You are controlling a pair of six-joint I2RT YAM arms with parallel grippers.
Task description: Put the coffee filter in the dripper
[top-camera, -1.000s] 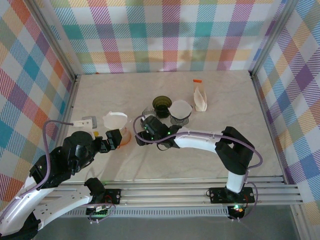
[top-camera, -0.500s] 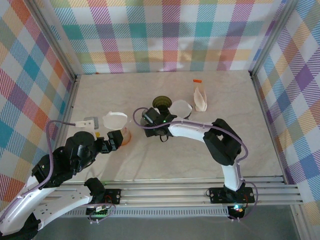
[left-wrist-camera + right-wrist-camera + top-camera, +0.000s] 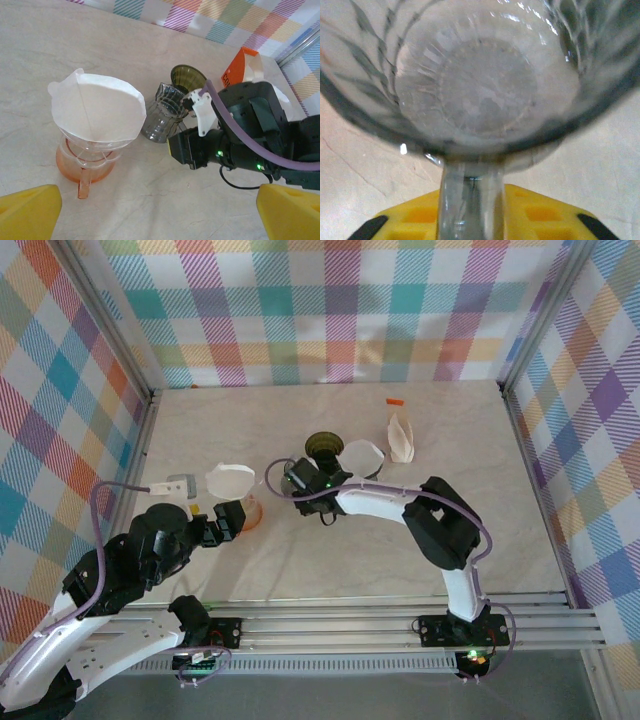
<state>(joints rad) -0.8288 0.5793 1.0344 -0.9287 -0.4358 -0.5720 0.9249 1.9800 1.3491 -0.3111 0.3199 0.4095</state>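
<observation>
Open marble table (image 3: 500, 500) at right and front, plaid walls around; the back middle is crowded with green dripper (image 3: 323, 447), filter pack (image 3: 401, 435) and clear dripper (image 3: 160, 119). White coffee filter (image 3: 96, 112) sits in orange dripper (image 3: 82, 162) at left. The left gripper (image 3: 160, 220) has its fingers wide apart, the right gripper (image 3: 300, 478) is at the clear dripper's handle with its grip impossible to tell, and the right arm has barely shifted in the last half second.

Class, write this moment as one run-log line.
left gripper: open | right gripper: closing on clear dripper's handle | filter: in orange dripper
</observation>
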